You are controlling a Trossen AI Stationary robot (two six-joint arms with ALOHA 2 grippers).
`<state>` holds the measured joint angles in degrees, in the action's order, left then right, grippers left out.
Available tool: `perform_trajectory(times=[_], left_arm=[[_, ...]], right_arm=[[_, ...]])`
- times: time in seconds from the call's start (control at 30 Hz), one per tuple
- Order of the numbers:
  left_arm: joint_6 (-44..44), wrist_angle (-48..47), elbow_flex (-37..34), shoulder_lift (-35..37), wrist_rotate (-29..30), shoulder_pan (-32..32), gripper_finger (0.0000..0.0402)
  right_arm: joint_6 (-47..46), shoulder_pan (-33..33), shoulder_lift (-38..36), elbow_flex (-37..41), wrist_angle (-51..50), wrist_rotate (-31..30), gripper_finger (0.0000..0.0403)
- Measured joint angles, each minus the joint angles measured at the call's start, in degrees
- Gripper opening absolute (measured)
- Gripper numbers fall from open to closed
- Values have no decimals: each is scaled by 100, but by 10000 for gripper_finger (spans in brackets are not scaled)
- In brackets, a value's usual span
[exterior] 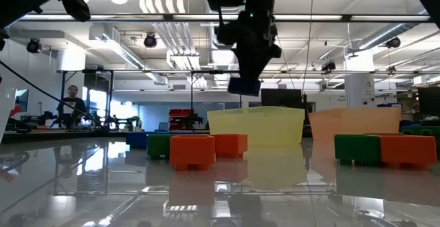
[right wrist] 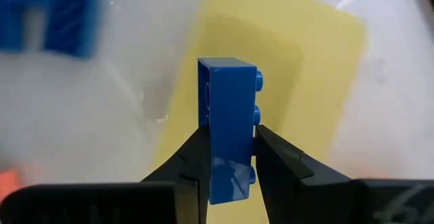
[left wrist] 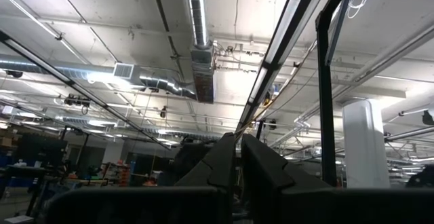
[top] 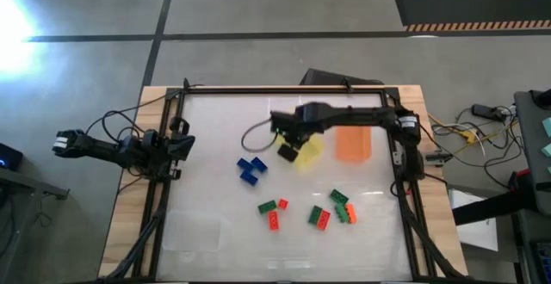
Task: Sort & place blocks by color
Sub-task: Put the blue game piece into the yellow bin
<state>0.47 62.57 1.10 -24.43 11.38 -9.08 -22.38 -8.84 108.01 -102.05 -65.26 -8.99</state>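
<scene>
Sorting barely begun: my right gripper [right wrist: 227, 163] clenches a small blue studded plastic brick [right wrist: 229, 125] above the empty yellow plastic tray [right wrist: 271, 81], green and red-orange bricks [top: 331, 208] beyond it unsorted.

Two trays [top: 352, 143], four blue blocks [top: 251, 169], four green, four red-orange.

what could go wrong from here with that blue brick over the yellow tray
The right gripper pinches the blue brick only by its lower part, high above the yellow tray; a slip might drop it early. Released from that height, it may bounce off the tray's rim or out onto the table. Other blue bricks lie beside the tray on the table, so a stray drop could knock them.
</scene>
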Motion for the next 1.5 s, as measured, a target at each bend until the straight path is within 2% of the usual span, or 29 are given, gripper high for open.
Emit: perform_trajectory(times=[0.23, 1.23, 1.37, 1.5], left_arm=[[-2, 0, 0, 0, 2, 1, 10], [40, 2, 0, 0, 2, 2, 10], [40, 2, 0, 0, 2, 2, 10], [40, 2, 0, 0, 2, 2, 10]], right_arm=[[-60, -549, 9, 220, 385, 0, 79], [-104, -540, 11, 1629, 2025, 4, 80], [-104, -531, 11, 1718, 2244, 4, 97], [-104, -531, 11, 1732, 2280, 0, 133]])
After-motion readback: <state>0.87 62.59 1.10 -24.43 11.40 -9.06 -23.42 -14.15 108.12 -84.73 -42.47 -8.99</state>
